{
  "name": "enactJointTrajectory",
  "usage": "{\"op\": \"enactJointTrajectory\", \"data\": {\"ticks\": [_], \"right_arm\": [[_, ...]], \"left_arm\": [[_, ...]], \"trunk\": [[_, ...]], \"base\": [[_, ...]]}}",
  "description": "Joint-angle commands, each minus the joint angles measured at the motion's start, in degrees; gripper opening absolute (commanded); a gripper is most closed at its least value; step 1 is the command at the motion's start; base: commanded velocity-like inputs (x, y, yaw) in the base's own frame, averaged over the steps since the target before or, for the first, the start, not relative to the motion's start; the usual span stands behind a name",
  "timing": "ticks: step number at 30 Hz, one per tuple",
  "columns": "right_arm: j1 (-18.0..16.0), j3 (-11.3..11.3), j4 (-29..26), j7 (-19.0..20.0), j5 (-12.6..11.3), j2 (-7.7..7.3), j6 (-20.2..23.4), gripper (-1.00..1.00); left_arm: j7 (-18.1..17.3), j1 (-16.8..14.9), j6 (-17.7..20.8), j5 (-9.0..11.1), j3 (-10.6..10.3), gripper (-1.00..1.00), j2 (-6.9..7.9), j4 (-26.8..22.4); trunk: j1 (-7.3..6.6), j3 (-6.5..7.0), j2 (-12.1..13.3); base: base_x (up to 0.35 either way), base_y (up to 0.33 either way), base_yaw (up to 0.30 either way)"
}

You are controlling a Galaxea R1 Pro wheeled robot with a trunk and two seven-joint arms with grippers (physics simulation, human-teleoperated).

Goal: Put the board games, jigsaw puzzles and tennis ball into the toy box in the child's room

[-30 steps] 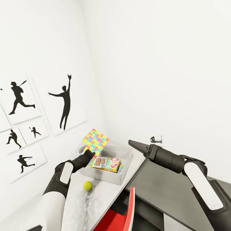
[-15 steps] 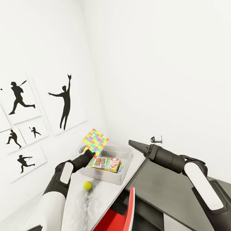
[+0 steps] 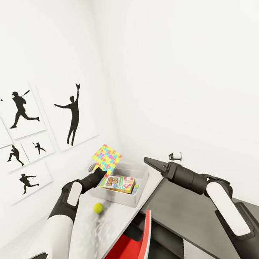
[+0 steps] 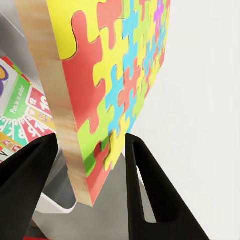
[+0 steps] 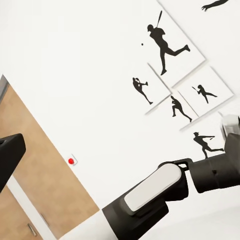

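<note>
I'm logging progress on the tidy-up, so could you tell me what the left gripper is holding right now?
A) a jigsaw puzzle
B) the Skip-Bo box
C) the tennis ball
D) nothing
A: the left gripper is clamped on the edge of a jigsaw puzzle held above the toy box, while the tennis ball lies on the table.
</note>
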Motion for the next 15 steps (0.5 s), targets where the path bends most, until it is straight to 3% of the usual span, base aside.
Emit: {"op": "enactJointTrajectory", "data": {"ticks": [1,15], "right_arm": [[0.0,0.0,0.0,0.0,-0.3,0.02,0.4,1.00],[0.0,0.0,0.0,-0.4,-0.3,0.07,0.4,1.00]], "left_arm": [[-0.1,0.0,0.5,0.1,0.4,-1.00,-0.08,0.0],[-0.1,0.0,0.5,0.1,0.0,-1.00,-0.15,0.0]], "trunk": [[0.02,-0.03,0.0],[0.02,-0.03,0.0]], "base": [[0.000,0.000,0.000],[0.000,0.000,0.000]]}}
